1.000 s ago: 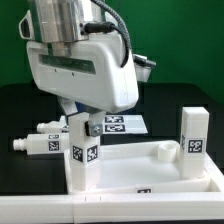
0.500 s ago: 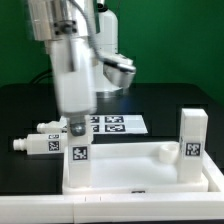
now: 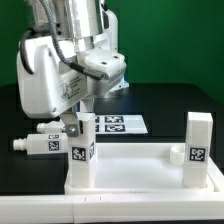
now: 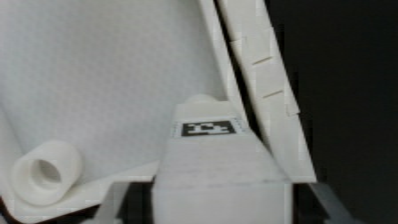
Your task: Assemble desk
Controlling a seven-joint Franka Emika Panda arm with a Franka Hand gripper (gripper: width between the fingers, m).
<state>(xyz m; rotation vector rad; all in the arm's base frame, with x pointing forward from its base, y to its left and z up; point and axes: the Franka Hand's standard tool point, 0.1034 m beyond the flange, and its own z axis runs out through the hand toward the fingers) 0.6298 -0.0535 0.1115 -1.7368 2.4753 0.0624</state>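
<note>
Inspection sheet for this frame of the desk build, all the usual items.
surface: black table; marker board lying flat.
job's things: tabletop with gripped leg and right leg upright at its corners; two loose legs lying at the exterior view's left.
clutter: nothing seen.
grippers: gripper shut on gripped leg.
cables: dark lead on the arm, off the table.
surroundings: green backdrop.

Exterior view: left leg (image 3: 79, 152) and right leg (image 3: 198, 140) stand in the desk tray's (image 3: 130, 172) corners; 2 lying legs (image 3: 38, 145) rest behind-left on the black table, beside the marker board (image 3: 118, 124).
</note>
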